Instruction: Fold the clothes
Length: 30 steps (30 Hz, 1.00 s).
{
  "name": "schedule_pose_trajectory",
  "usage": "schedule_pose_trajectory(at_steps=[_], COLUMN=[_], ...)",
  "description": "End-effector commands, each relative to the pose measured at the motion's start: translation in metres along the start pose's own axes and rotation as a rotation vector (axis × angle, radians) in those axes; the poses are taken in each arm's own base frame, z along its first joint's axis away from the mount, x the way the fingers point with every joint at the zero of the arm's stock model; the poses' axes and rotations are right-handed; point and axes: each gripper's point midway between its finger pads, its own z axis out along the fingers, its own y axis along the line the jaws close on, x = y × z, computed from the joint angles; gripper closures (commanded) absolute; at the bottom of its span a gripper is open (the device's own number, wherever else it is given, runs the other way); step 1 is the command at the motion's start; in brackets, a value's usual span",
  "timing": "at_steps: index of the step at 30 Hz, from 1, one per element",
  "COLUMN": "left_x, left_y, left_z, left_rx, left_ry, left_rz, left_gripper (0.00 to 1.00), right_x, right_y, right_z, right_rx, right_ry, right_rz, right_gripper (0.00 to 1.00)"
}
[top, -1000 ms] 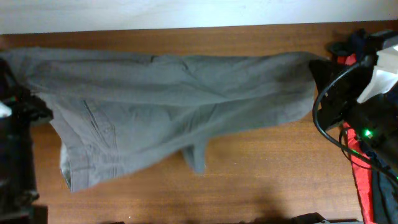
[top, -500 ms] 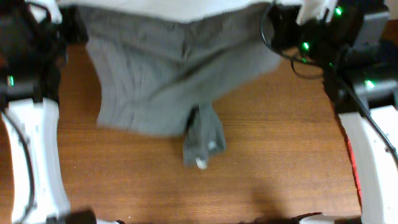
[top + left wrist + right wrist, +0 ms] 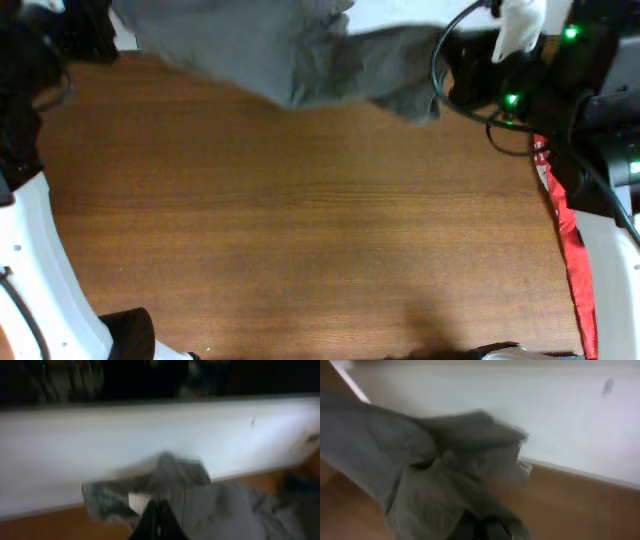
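Fingers on left gripper (image 3: 159,510) are pinching shut on a bunched edge of the grey-olive shorts (image 3: 215,505), with no gap showing between the tips. Right gripper (image 3: 482,527) is also closing tight on the shorts (image 3: 430,480), and cloth is wadding up around its dark fingertips. Both wrist views are blurring, so I am not calling which part of the garment each one is gripping.

From overhead the shorts (image 3: 290,55) are hanging stretched between the two arms at the far edge of the wooden table (image 3: 300,230), partly over the white surface (image 3: 390,12) beyond it. Most of the tabletop is lying bare in front of them. A red garment (image 3: 562,225) is sitting along the right side, not part of this.

Step, as I am judging it: lift-and-spread, getting the shorts taut before any fold is starting. No fold is showing yet, so the task is looking early.

Next move is probably calling for opening both grips while still high up, and letting the cloth fall onto the table in a crumpled heap.
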Motion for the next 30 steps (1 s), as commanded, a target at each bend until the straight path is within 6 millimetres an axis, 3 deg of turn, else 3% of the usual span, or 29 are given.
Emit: schedule_pose_trajectory(at_steps=[1,4,6,8,13,15,18,20,25,30], left_x=[0.046,0.082,0.098,0.108,0.110,0.112,0.115,0.116,0.122,0.138], left_y=[0.028,0.037,0.043,0.045,0.052,0.053,0.056,0.057,0.064,0.067], left_z=[0.028,0.033,0.033,0.033,0.029,0.028,0.026,0.025,0.025,0.035], left_rx=[-0.077,-0.117,-0.144,-0.156,-0.202,-0.214,-0.232,-0.238,-0.273,-0.268], left_ry=[0.181,0.326,0.392,0.433,0.447,0.455,0.470,0.472,0.501,0.566], left_rz=[-0.035,-0.082,-0.098,-0.108,-0.101,-0.101,-0.100,-0.099,-0.098,-0.115], left_gripper=[1.00,0.98,0.93,0.81,0.59,0.47,0.41,0.29,0.26,0.23], right_x=[0.026,0.062,0.081,0.093,0.100,0.100,0.100,0.102,0.117,0.160], right_y=[-0.007,-0.006,-0.006,-0.005,-0.004,-0.004,-0.006,-0.010,-0.017,-0.032], right_z=[0.011,0.012,0.009,0.005,0.001,0.001,0.001,0.003,0.020,0.046], right_rx=[0.001,-0.016,-0.017,-0.020,-0.019,-0.019,-0.004,0.013,0.016,0.040], right_ry=[0.114,0.264,0.341,0.393,0.423,0.423,0.427,0.435,0.503,0.697], right_rz=[0.027,0.032,0.049,0.050,0.061,0.061,0.059,0.058,0.082,0.153], right_gripper=[0.96,0.96,0.85,0.76,0.62,0.51,0.43,0.32,0.26,0.20])
